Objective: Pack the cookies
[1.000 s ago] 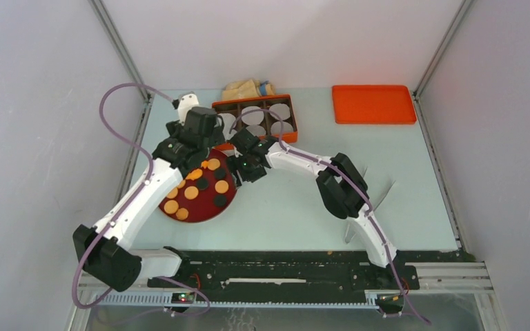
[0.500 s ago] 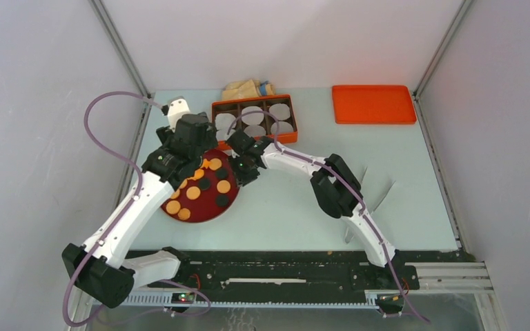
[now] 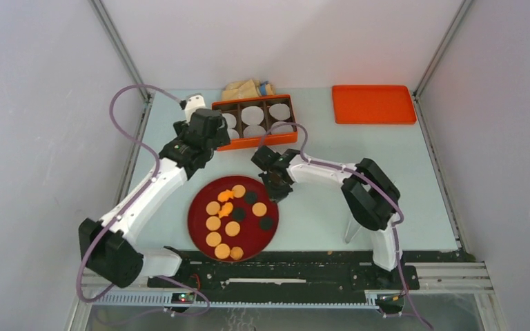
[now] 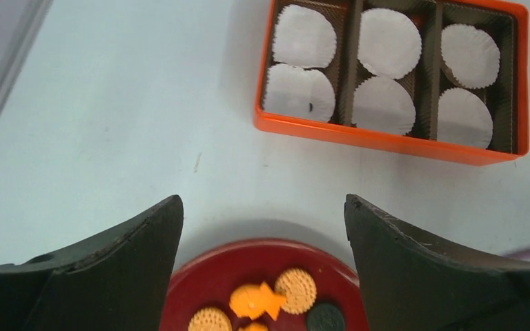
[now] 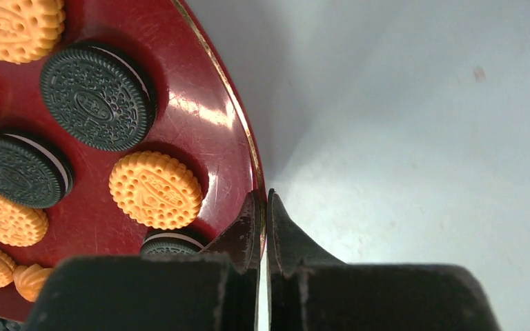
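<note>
Plate (image 3: 199, 232) has slid toward the near edge and to the right since a second ago. It now sits clear in the top view instead of half-hidden under your left side. Right end effector (image 5: 263, 207) travelled with it. Left end effector (image 4: 262, 200) has backed off toward the box (image 4: 386, 141).

Right end effector is closed narrow on the plate rim at the plate's far-right edge. All cookies (image 3: 232, 228) are on the plate, none in the box, so from that pinch they lie near-left.

Left end effector is wide and holds nothing. It hovers over the surface (image 4: 110, 103) between box and plate, cookies just on its near side, box just beyond.

Box long axis runs left-right, with six liners (image 4: 388, 43) in three columns.

My read: left is the free one, near both, so you pick with it while right steadies the plate.
</note>
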